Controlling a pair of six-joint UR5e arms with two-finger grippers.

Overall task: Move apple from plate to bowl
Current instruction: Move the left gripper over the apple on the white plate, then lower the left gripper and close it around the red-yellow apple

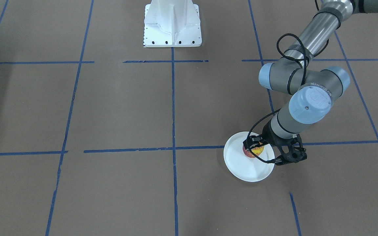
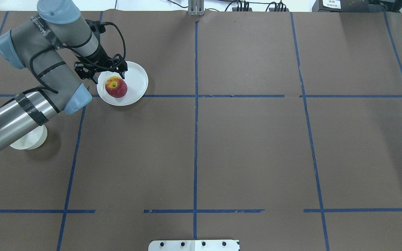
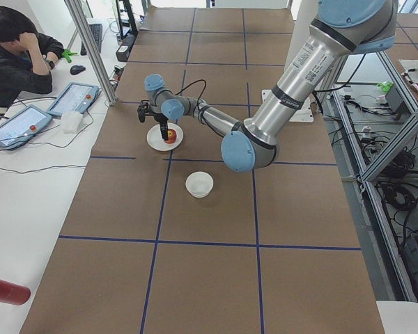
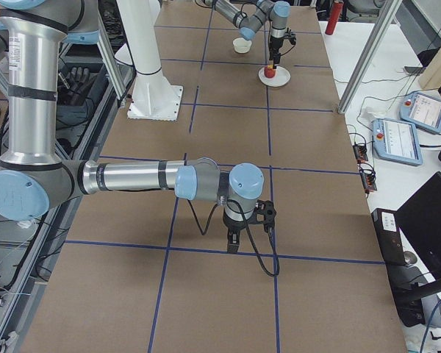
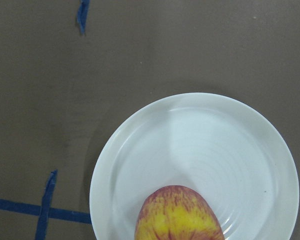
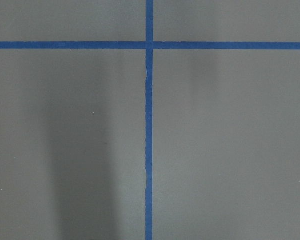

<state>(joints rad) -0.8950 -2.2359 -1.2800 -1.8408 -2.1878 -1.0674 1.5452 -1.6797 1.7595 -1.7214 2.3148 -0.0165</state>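
The red and yellow apple (image 2: 116, 87) lies on the white plate (image 2: 136, 78) at the table's far left. My left gripper (image 2: 109, 77) hangs just over the apple with its fingers spread wider than the fruit, open and holding nothing. The front view shows the gripper (image 1: 254, 144) over the apple (image 1: 256, 152) and plate (image 1: 248, 167). The left wrist view shows the plate (image 5: 215, 145) and the apple's top (image 5: 177, 215), with no fingers in view. The cream-white bowl (image 2: 30, 139) stands nearer my base, partly hidden under my left arm. My right gripper (image 4: 248, 229) hangs over the table, open and holding nothing.
My white base mount (image 1: 172, 24) stands at the table's middle edge. Blue tape lines cross the brown table (image 2: 250, 153). An operator (image 3: 17, 56) sits at a side table beyond the far edge. The right wrist view shows only tape (image 6: 149, 125).
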